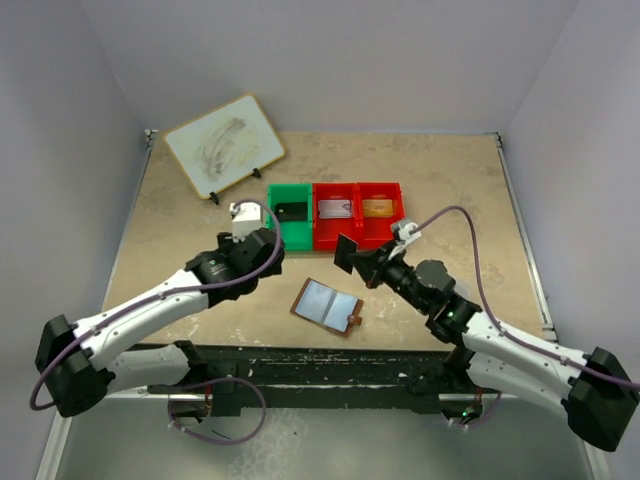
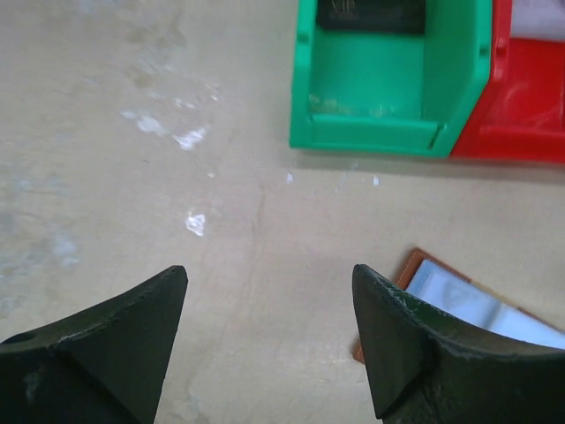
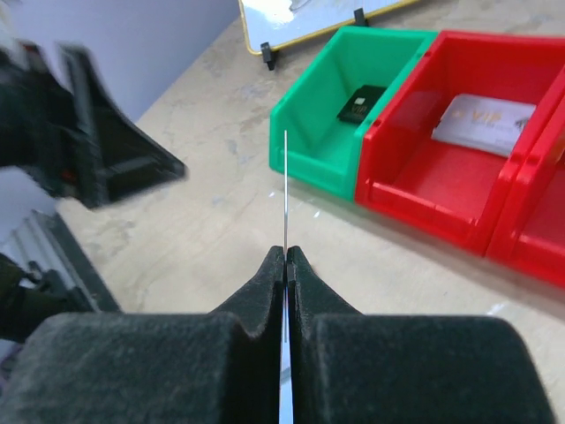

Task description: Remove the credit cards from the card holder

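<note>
One card pinched on the right, slip is the main risk.
Released, empty left gripper (image 2: 269, 276) hangs near the green plastic bin (image 2: 371, 132) and could clip its wall. Open brown leather card holder (image 1: 327, 305), blue-grey inside, lies flat and unheld on the beige table (image 1: 450, 200) between the arms; any nudge shifts it. Clenched right gripper (image 3: 285, 256) pinches a thin card (image 3: 285, 185) by one end; it could twist out or catch the red plastic bin (image 3: 424, 190) rim.

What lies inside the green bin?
One dark card lies on the floor of the green bin. Nothing else shows inside. The card covers the patch of floor beneath it, so that part cannot be seen.
</note>
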### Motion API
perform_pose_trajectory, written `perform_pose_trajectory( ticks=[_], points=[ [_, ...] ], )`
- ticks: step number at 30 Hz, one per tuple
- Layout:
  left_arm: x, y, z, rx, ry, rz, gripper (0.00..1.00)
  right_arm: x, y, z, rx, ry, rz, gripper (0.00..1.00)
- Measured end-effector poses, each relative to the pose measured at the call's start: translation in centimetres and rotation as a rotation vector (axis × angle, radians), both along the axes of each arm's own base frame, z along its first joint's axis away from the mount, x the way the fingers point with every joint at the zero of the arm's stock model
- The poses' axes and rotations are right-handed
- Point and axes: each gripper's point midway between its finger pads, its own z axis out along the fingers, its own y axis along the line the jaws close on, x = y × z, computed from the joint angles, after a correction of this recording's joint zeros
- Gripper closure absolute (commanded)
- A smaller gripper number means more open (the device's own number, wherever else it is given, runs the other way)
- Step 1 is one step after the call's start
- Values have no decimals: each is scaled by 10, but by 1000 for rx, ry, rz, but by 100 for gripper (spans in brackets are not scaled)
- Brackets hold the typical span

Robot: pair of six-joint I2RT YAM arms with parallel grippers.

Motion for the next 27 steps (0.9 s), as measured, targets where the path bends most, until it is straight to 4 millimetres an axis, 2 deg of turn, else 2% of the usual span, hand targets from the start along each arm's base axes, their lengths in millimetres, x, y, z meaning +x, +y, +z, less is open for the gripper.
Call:
perform_pose_trajectory(
  ticks=[5,8,11,14,19,23,27],
  points=[
    [9,39,72,-14,-191,119,26,23,18,1,-165,-97,30,100],
    [13,74,91,19,-248,197,26,35,29,-2,-249,-138,52,100],
    [19,94,89,66,-238,245,26,41,40,-1,-296,-174,85,100],
    [22,107,71,112,-193,277,26,46,53,6,-317,-213,119,100],
    [23,142,42,99,-108,385,26,54,76,16,-349,-272,165,100],
    [26,146,39,83,-95,395,25,67,96,21,-401,-329,188,100],
    [25,149,47,77,-126,408,25,85,119,26,-476,-384,199,100]
  ],
)
